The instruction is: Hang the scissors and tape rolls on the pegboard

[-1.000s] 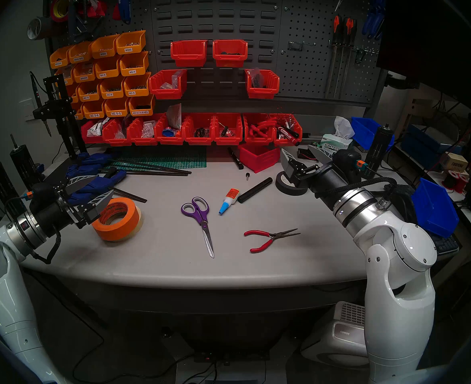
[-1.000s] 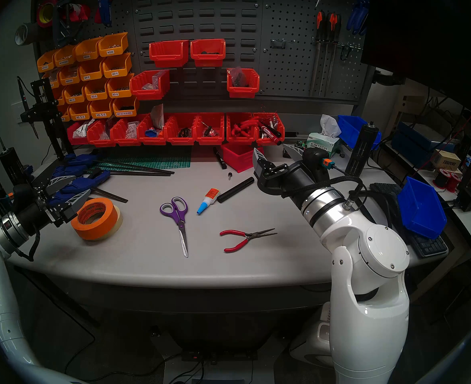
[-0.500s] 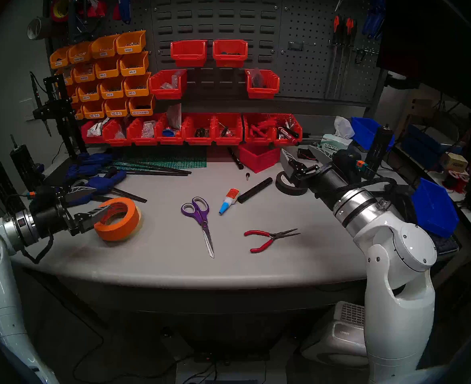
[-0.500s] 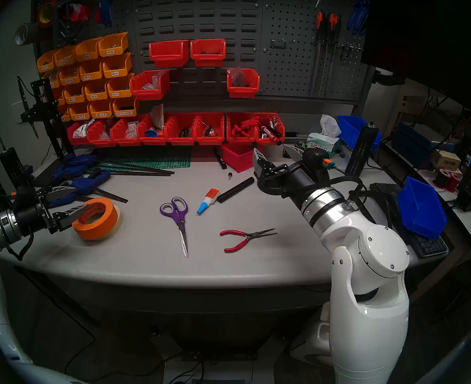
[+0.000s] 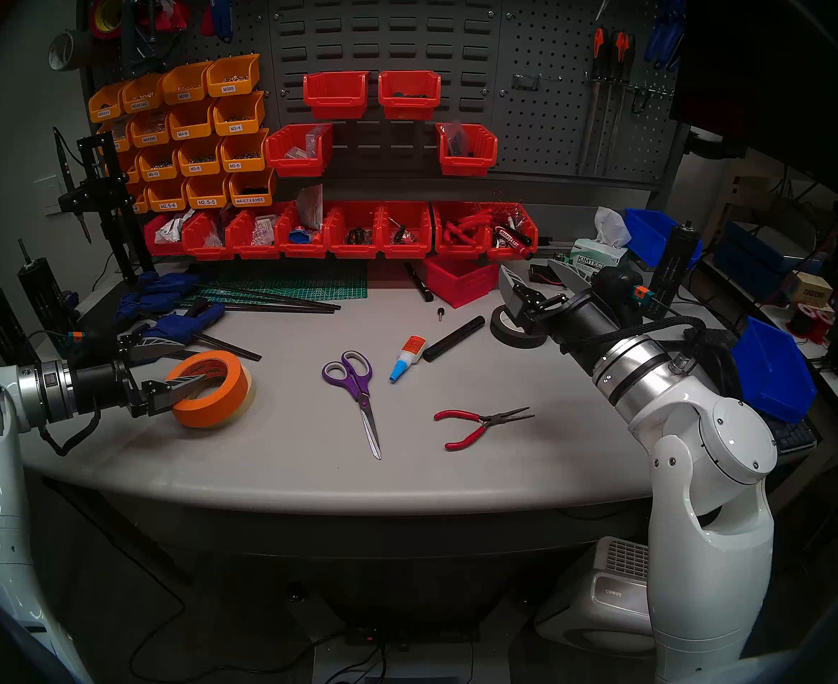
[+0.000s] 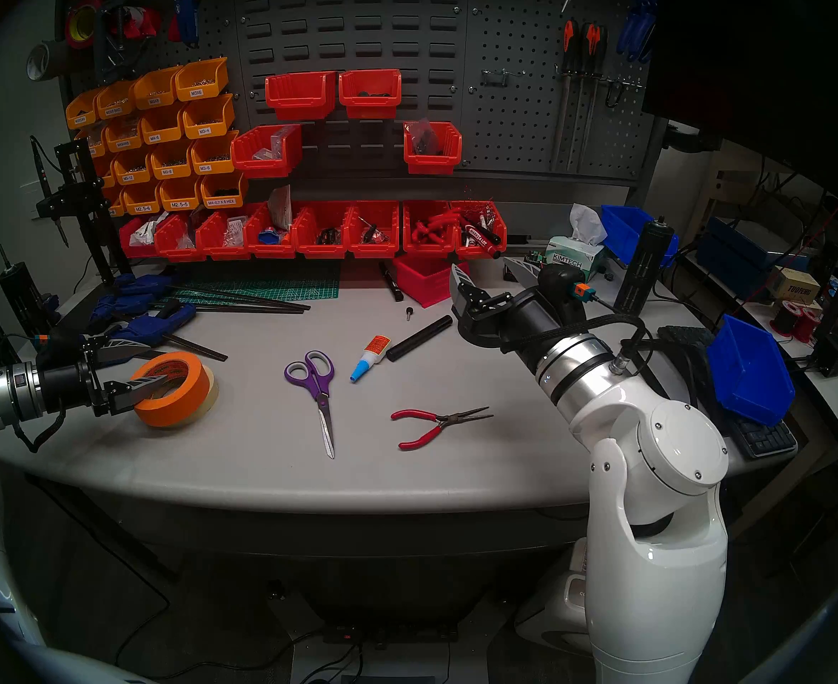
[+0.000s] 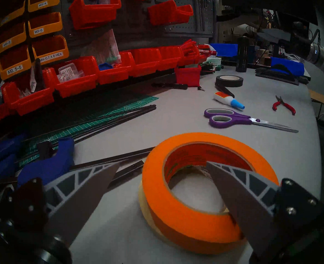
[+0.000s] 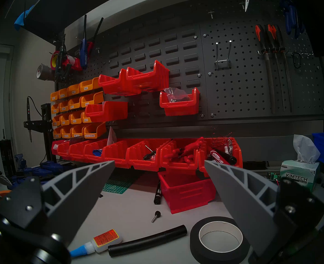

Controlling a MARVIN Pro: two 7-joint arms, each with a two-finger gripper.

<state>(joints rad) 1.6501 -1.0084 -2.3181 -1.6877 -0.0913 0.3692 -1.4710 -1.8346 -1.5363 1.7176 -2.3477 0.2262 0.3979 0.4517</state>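
My main worry is the stack: the orange roll point(image 7: 178, 210) sits tilted on top of the cream roll point(image 7: 145, 204) near the desk's point(image 5: 308, 471) left edge. If I close now, I may pinch only the orange wall and drag it off, shoving the cream roll toward that edge. The cream one shows only as a thin sliver underneath, so I can't judge how far the 2 overlap.

The left gripper point(image 7: 161, 164) is spread wide and holds nothing. 1 finger point(image 7: 239, 191) reaches over the orange rim into the core; the other point(image 7: 84, 183) hangs outside, over bare desk and near the blue clamps point(image 7: 46, 162). That outer finger could snag a clamp or the black rods beside it as the jaws close. The arm comes in low from the left edge, the gripper tipped slightly downward.

The right gripper point(image 8: 159, 162) is also wide and empty, held level-to-raised above the black tape near the back right, facing the pegboard point(image 8: 243, 82).

The scissors point(image 5: 357, 392) lie flat mid-desk, handles toward the back, untouched.
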